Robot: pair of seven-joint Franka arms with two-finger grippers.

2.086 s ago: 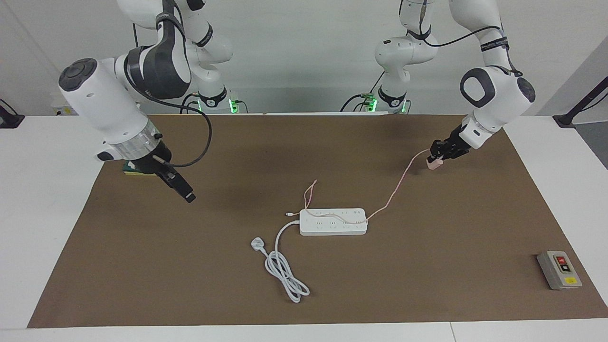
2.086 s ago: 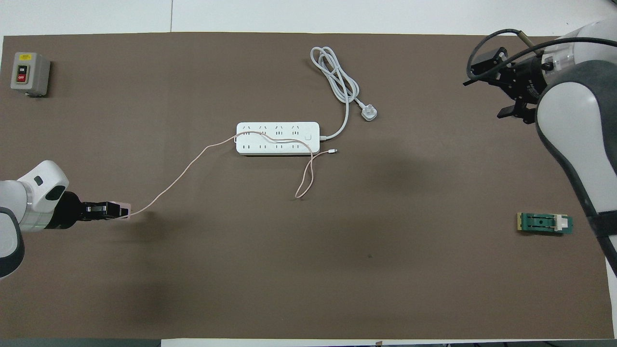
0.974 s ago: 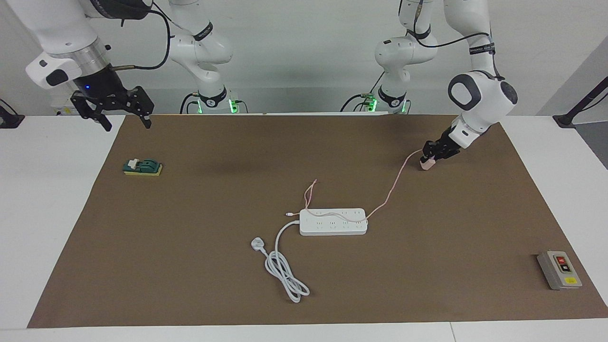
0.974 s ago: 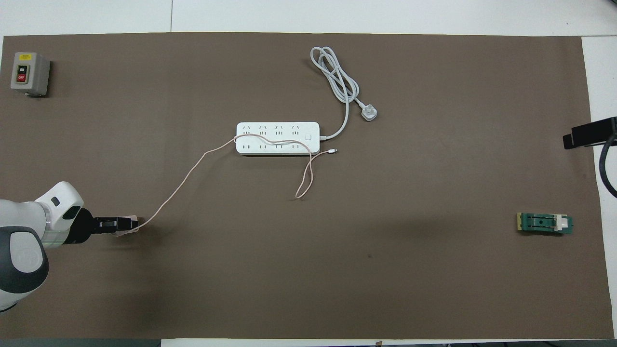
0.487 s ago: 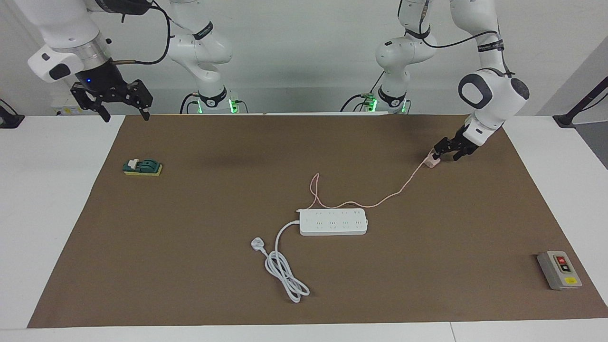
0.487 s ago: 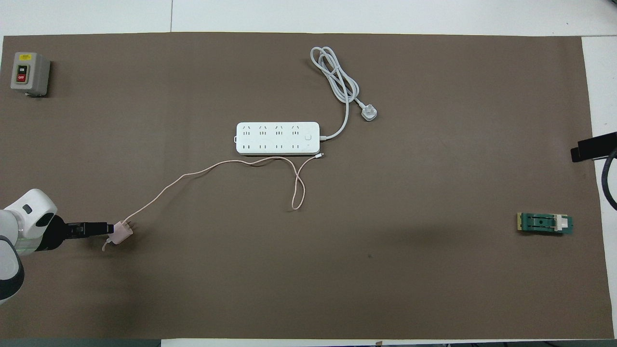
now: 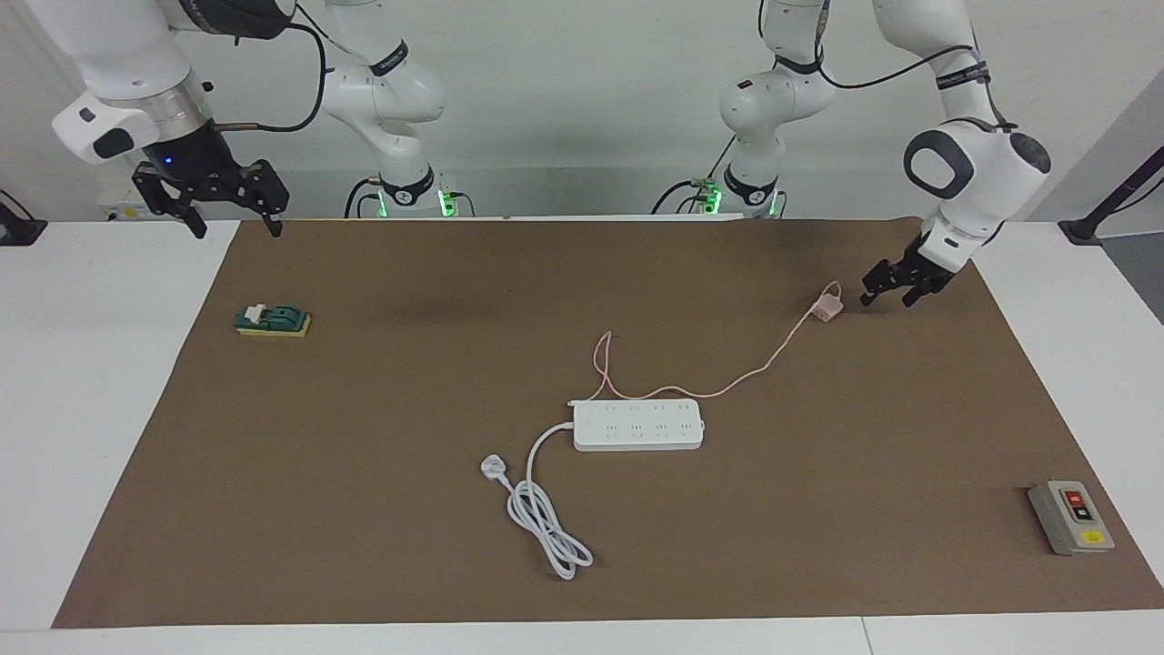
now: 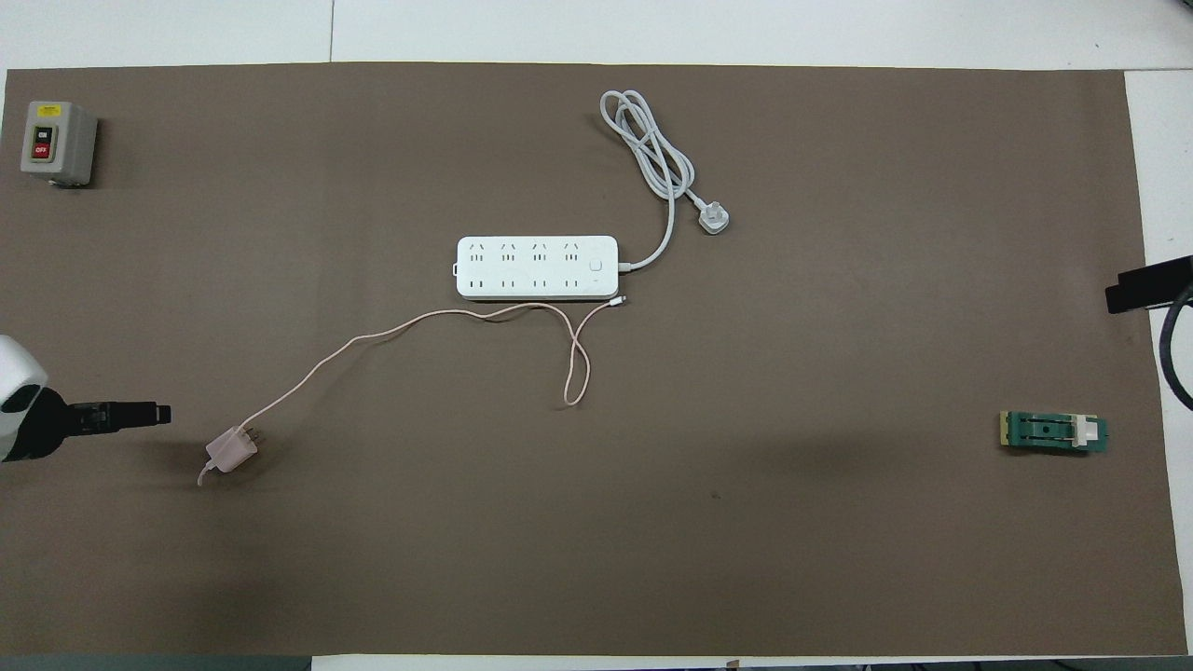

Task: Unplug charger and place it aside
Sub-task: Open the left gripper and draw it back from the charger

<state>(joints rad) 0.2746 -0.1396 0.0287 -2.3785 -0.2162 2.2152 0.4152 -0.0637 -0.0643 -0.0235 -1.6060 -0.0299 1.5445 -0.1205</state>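
The pale pink charger (image 7: 827, 310) lies on the brown mat (image 7: 364, 509), unplugged, toward the left arm's end of the table; its prongs show in the overhead view (image 8: 230, 449). Its thin pink cable (image 7: 727, 391) runs to the white power strip (image 7: 638, 425) and loops on the mat beside it, nearer to the robots. My left gripper (image 7: 887, 298) is open and empty, low over the mat beside the charger and apart from it; it also shows in the overhead view (image 8: 140, 415). My right gripper (image 7: 234, 227) is open and empty, raised over the mat's edge at the right arm's end.
The strip's thick white cord ends in a white three-pin plug (image 7: 492, 468), farther from the robots than the strip. A grey switch box (image 7: 1070, 517) stands at the left arm's end. A small green and yellow block (image 7: 271, 320) lies at the right arm's end.
My left gripper set the charger on the mat, opened and drew back from it. The cable slid off the power strip. My right arm pulled away to the table's end.
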